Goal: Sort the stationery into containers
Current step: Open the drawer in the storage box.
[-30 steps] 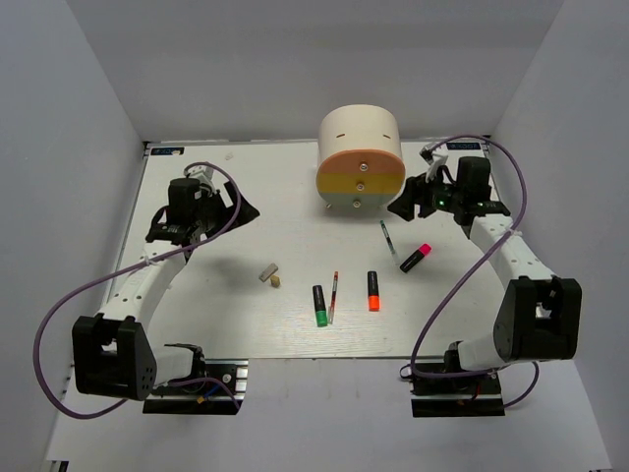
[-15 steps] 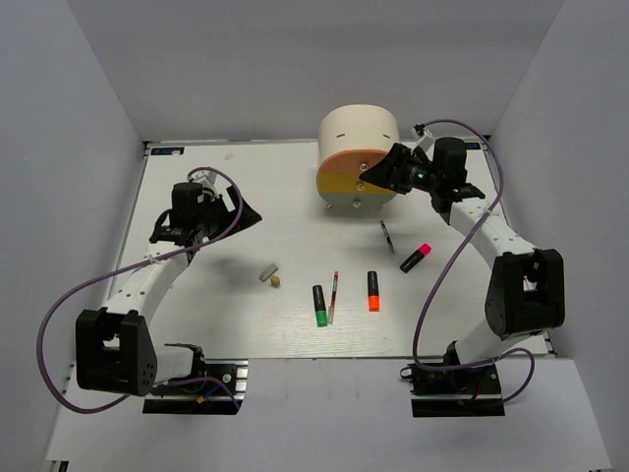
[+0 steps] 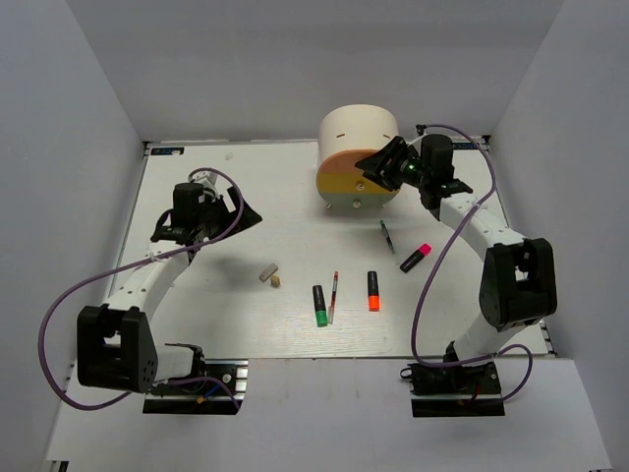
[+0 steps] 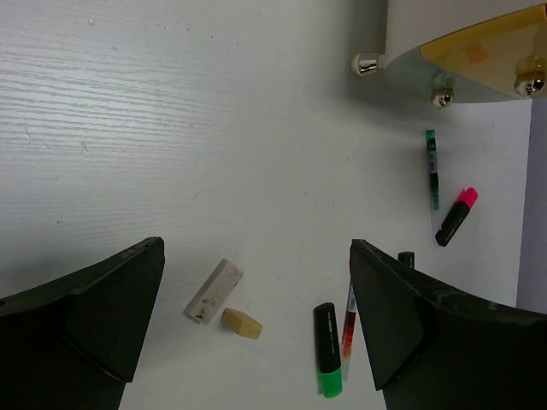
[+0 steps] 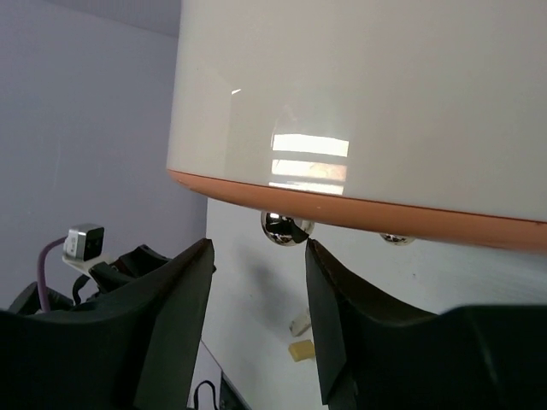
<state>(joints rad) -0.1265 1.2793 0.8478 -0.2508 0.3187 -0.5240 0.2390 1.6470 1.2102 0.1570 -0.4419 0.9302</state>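
Where orange drawer knob (image 5: 286, 228) sits between right gripper (image 5: 256, 256) tips | jaws apart, unclamped

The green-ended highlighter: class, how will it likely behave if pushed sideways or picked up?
The green-ended highlighter looks like a rigid, straight barrel, so it should stay stiff when lifted. Lying flat on the smooth white table, it would probably slide or roll if nudged side-on. Its slim body suggests little weight.
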